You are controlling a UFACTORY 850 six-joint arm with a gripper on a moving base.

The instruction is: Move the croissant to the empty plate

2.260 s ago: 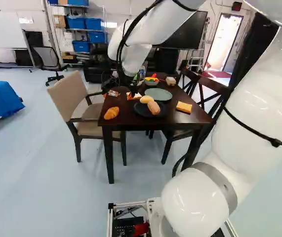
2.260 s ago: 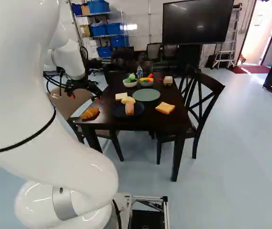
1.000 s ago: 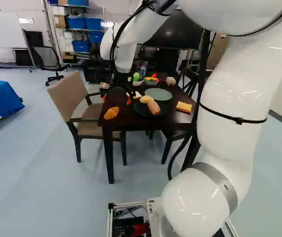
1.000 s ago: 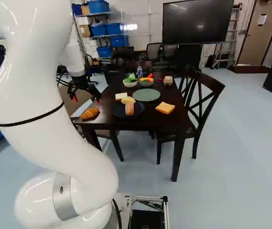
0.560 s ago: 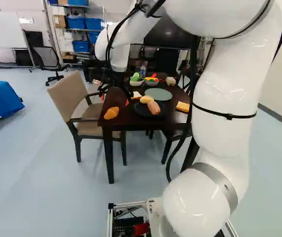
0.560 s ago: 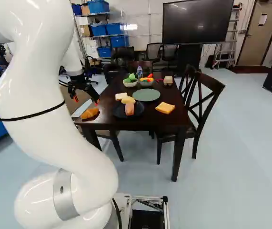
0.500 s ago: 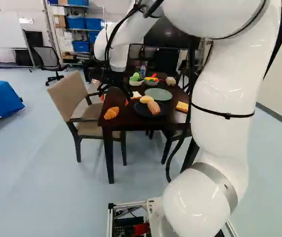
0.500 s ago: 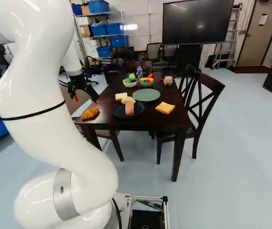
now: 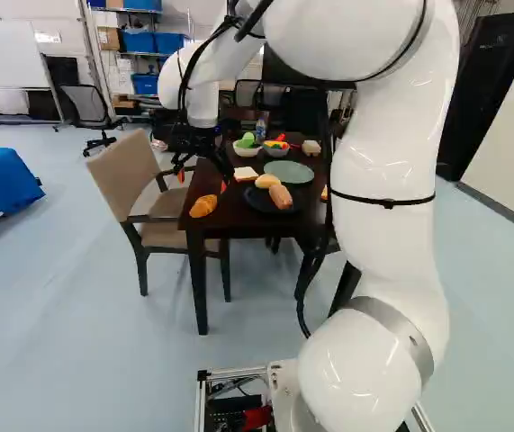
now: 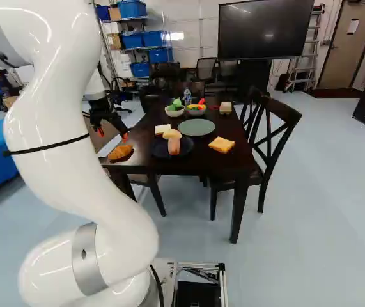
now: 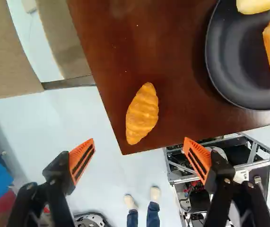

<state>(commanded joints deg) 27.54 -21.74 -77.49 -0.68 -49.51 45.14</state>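
Observation:
My gripper (image 9: 202, 180) hangs over the table's left side, above and just beyond the croissant (image 9: 203, 206). In the wrist view the croissant (image 11: 142, 113) lies on the dark table near its corner, ahead of the gripper (image 11: 139, 160) and roughly centred between the lines of its fingers. The orange pads stand wide apart, touching nothing. The empty green plate (image 10: 196, 127) rests farther back on the table, behind the black plate (image 10: 162, 149), which holds a yellow roll and a long bun.
Two bowls (image 10: 174, 110) of toy vegetables, a bottle and a small block stand at the table's far end. Bread slices (image 10: 222, 144) flank the black plate. A beige armchair (image 9: 126, 171) stands left of the table, dark chairs at its right. Feet show below the gripper in the wrist view.
My arm has swung leftward in the left base view, and the gripper has come left and a little lower, nearer the croissant. Food, plates and base have stayed put.

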